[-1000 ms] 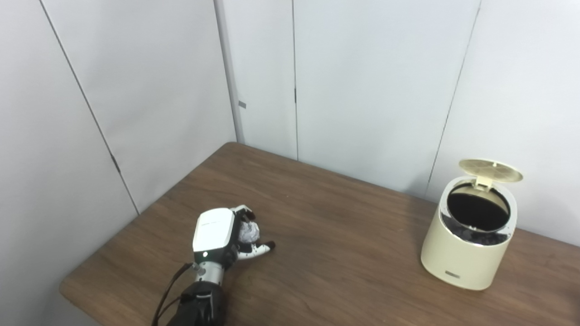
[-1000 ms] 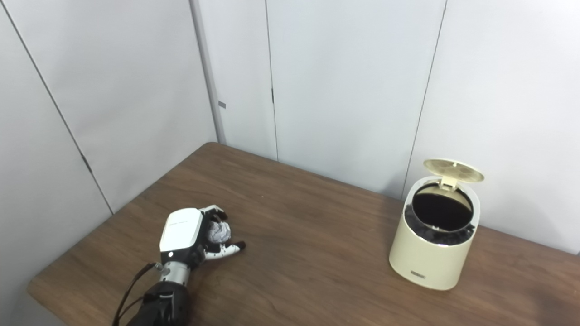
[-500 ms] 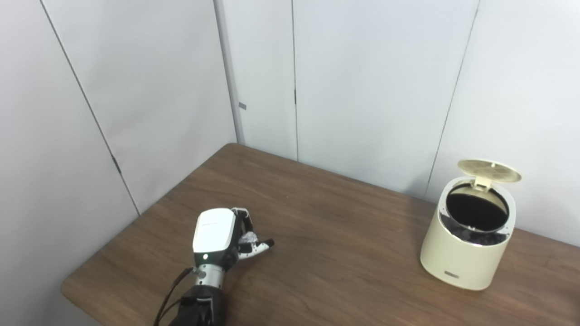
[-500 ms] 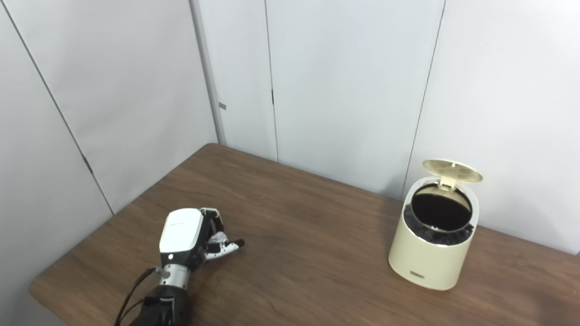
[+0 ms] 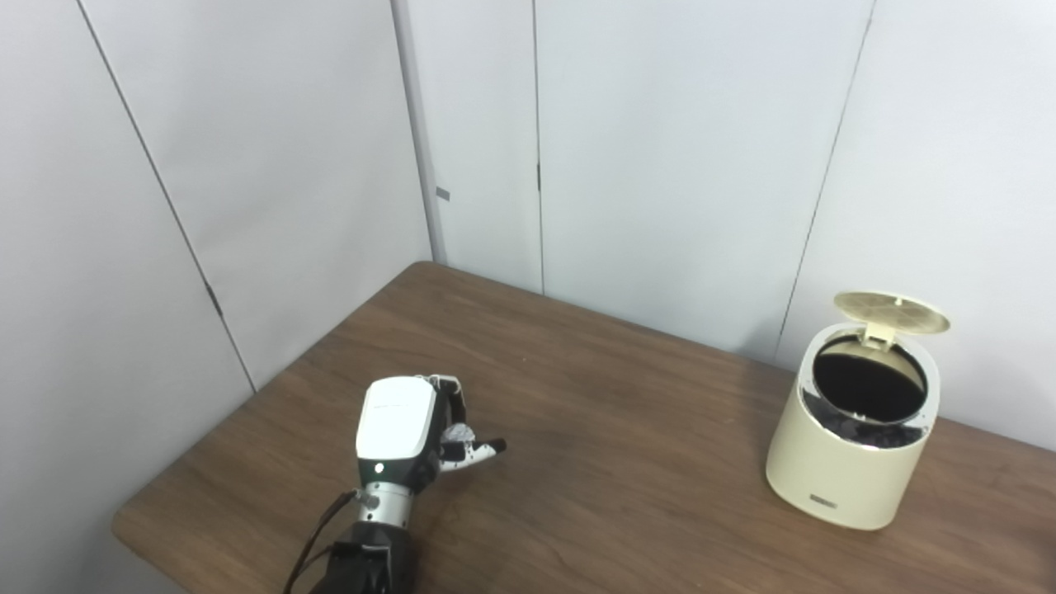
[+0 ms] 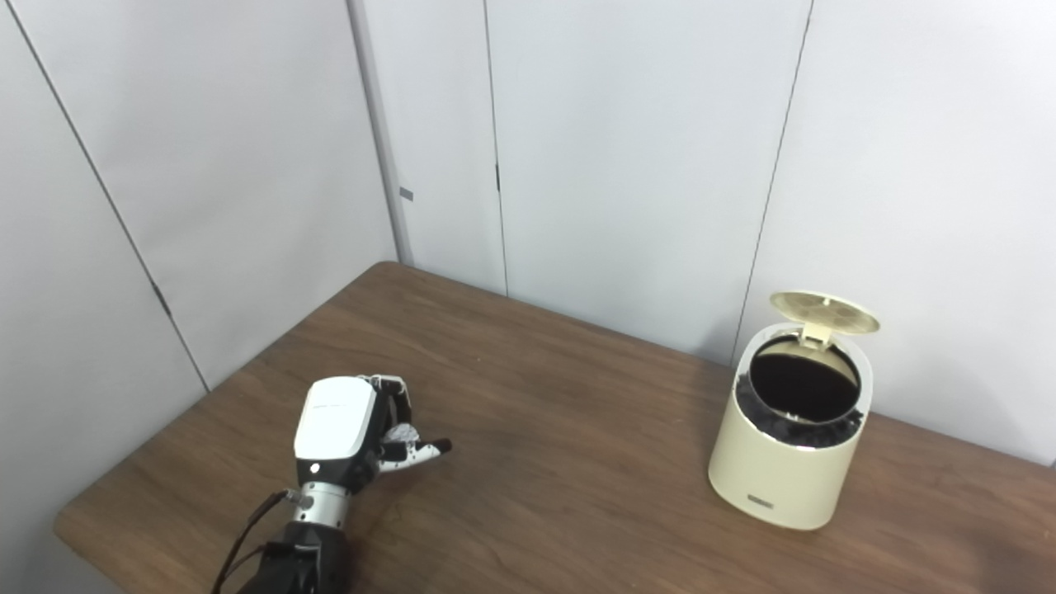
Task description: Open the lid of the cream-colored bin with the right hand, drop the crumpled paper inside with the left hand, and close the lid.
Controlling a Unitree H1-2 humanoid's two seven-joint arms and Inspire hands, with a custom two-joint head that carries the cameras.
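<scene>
- The wooden counter [image 5: 627,462] carries everything, its far corner set against white wall panels [image 5: 676,148], which leaves both arms only the near side to work from.
- The cream-colored bin [image 5: 850,450] stands near the counter's right edge, close to the back edge, probably placed within reach of the right hand, which is out of view.
- Its lid [image 5: 891,302] is tipped up at the rear hinge, leaving the dark mouth clear for a drop.
- The left hand [image 5: 408,429], low over the counter near the left edge, is clenched around the crumpled paper [image 5: 456,432], fingers wrapped so it will not slip in transit.
- The paper sits well apart from the bin; the carry appears not yet begun.
</scene>
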